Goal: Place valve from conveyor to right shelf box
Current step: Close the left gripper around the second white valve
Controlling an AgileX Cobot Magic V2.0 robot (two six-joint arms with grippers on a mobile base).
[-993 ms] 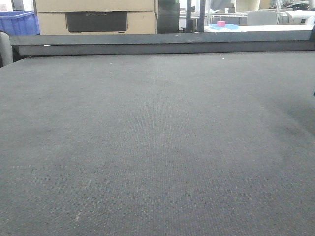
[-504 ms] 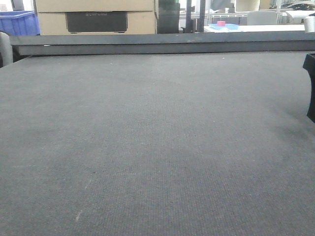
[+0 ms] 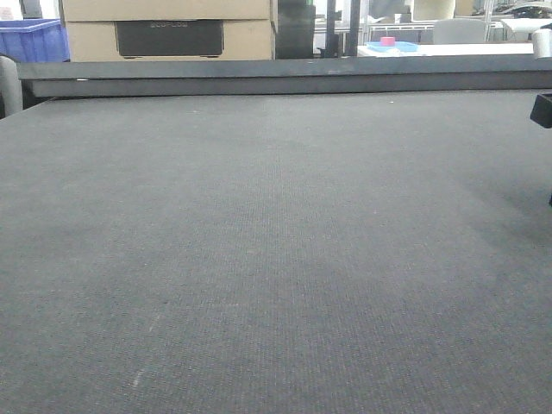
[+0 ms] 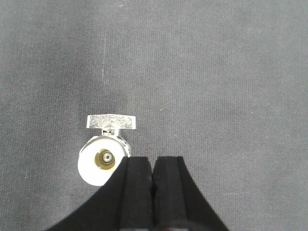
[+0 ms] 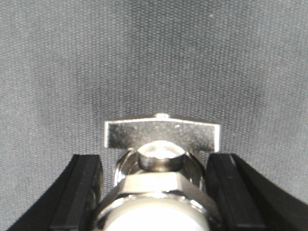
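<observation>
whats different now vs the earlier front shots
The black arm piece at the front view's right edge had pushed further into frame half a second ago. It has now pulled back, leaving only a small block in view. No grab or release shows there. The belt, blue bin and cardboard boxes stayed put.

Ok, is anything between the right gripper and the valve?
Nothing visible. The valve sits inside the open right gripper, with only bare conveyor belt around it. The shelf box is not in view, so that path cannot be judged.
</observation>
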